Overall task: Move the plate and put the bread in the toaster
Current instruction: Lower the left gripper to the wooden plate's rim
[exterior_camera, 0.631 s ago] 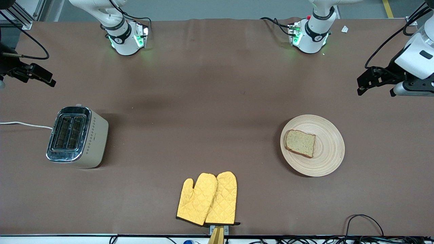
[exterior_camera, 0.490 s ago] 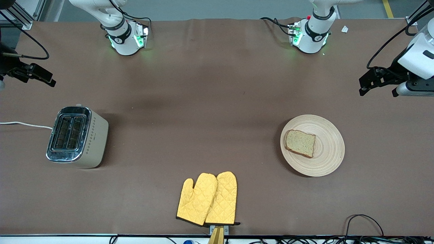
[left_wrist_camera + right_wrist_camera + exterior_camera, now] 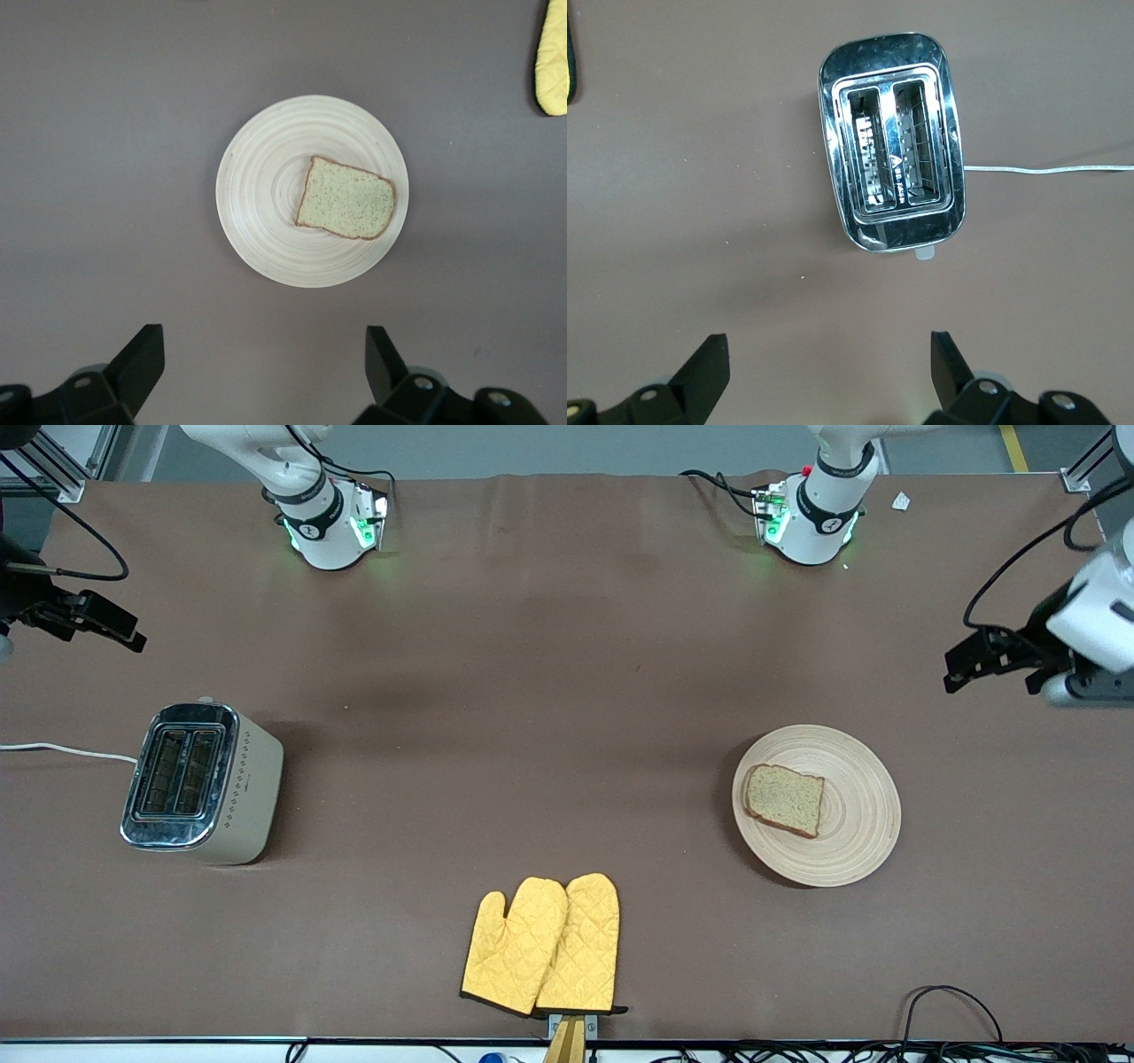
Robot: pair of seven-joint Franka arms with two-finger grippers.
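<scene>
Plate: round wooden plate w/ ring grooves, lying flat on the brown table, toward my left arm's end. Nothing touches it except the bread.
Bread: one speckled slice w/ brown crust, lying flat on the plate, off-centre, on the side toward the toaster. In my left wrist view the slice sits inside the plate rim.
Toaster: cream body, chrome top, standing upright toward my right arm's end, well apart from the plate. Both slots show only wire racks in my right wrist view. White cord runs from it to the table edge.
Left gripper: up in the air over bare table at my left arm's end, near the plate but not touching. Fingers spread wide, holding nothing.
Right gripper: in the air over bare table near the toaster, apart from it; this arm waits. Fingers spread wide, nothing between them.
Oven mitts: yellow quilted pair, lying side by side, nearer to the front camera than plate and toaster, approx. between them.
</scene>
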